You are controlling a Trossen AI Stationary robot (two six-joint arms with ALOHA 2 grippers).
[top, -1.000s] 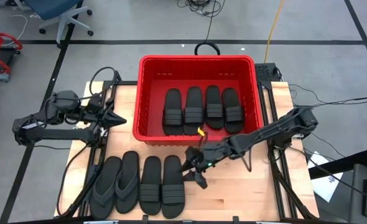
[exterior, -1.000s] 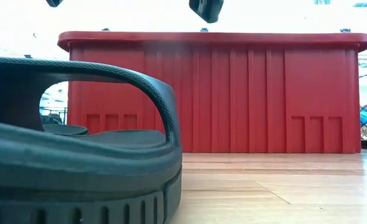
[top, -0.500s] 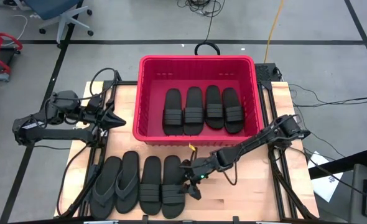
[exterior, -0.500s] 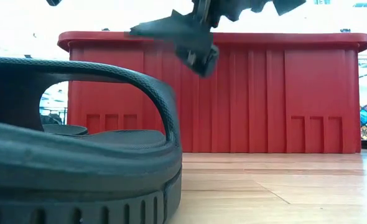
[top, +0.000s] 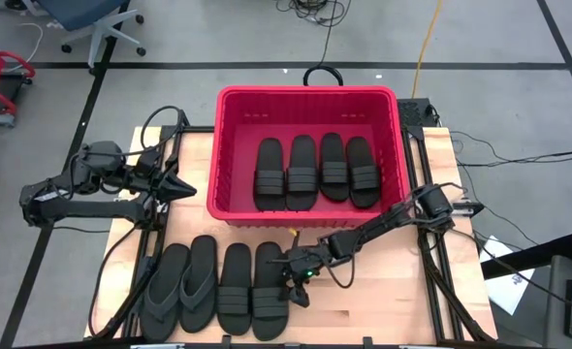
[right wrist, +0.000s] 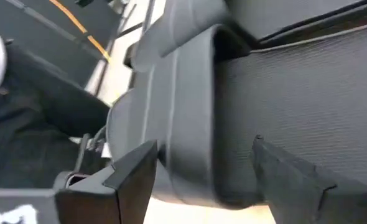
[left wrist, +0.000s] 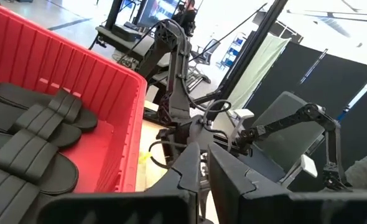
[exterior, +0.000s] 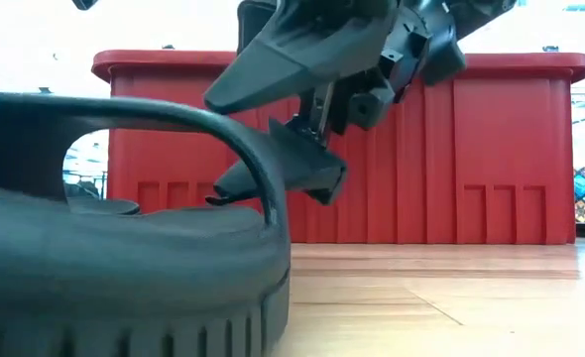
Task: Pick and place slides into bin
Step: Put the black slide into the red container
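Right gripper is low at the rightmost slide in the row of four in front of the red bin, fingers spread wide around its strap edge, gripping nothing. Four more slides lie inside the bin. Left gripper hovers beside the bin's left wall, fingers together, empty.

You have eight black slides in the high view. Four band-strap slides lie side by side in the one red bin at upper centre. Four more sit in a row on the table at lower left of centre: two thong flip-flops on the left and two band-strap slides on the right. Two arms show, one on each side.
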